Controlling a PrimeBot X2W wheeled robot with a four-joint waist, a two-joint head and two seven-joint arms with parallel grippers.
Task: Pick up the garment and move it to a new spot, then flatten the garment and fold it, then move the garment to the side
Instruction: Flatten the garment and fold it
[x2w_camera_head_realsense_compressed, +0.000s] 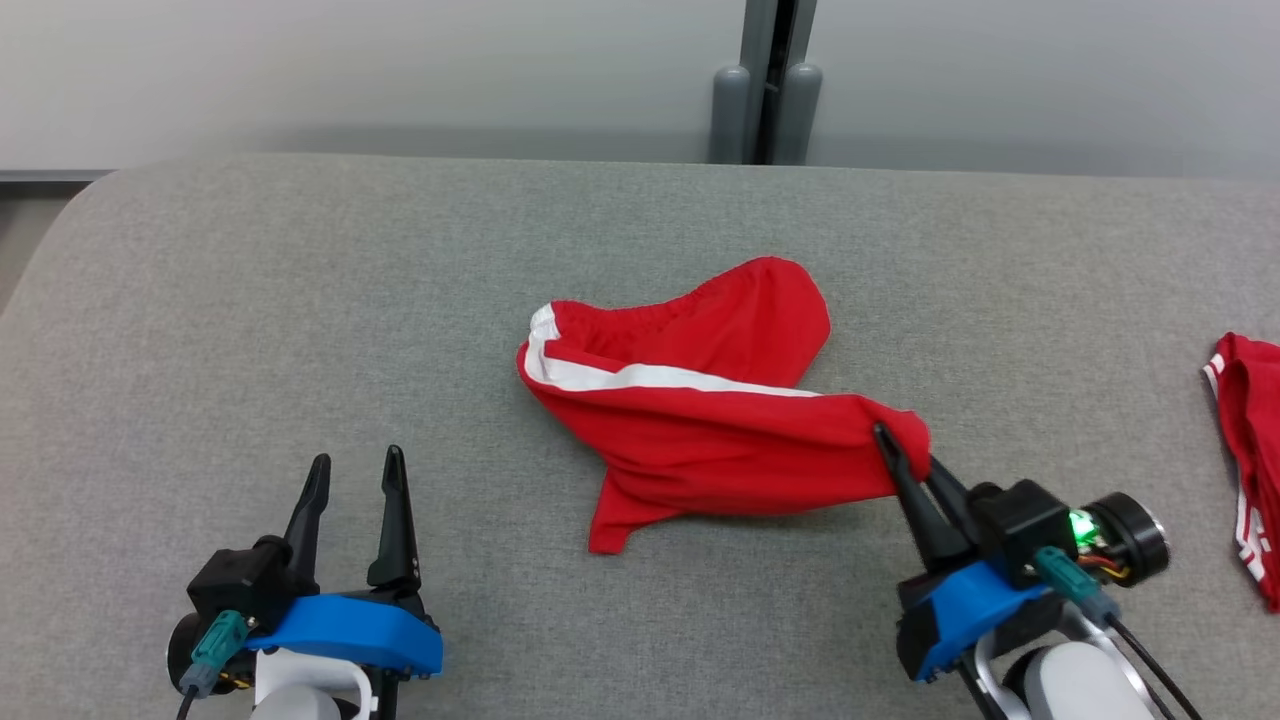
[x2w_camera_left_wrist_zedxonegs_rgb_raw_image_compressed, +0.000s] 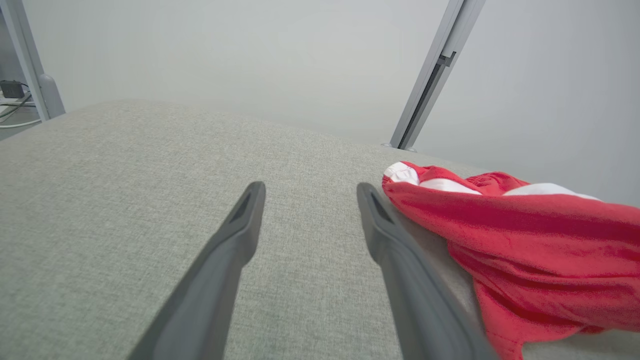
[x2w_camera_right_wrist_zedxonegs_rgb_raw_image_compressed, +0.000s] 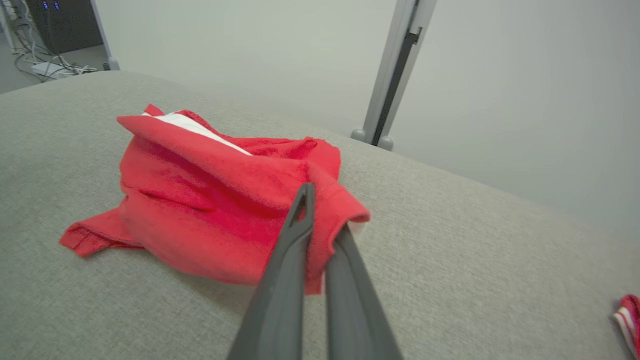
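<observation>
Shut tight, my right claw (x2w_camera_head_realsense_compressed: 900, 445) gripped the red shorts (x2w_camera_head_realsense_compressed: 700, 440) by their nearest corner; they stretched leftward from it, toward my open left claw (x2w_camera_head_realsense_compressed: 357, 456).

At frame centre, the right claw (x2w_camera_right_wrist_zedxonegs_rgb_raw_image_compressed: 324, 212) pinches a fold of the red shorts (x2w_camera_right_wrist_zedxonegs_rgb_raw_image_compressed: 200, 210), bunched on the grey bench (x2w_camera_right_wrist_zedxonegs_rgb_raw_image_compressed: 475, 250).

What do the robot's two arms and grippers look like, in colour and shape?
The left gripper and the right gripper look alike: two long, dark, pointed fingers on a black block, a bright blue bracket behind it, then a pale rounded forearm. A teal plug with a black cable sits on each. The right one also shows a small green light.
</observation>
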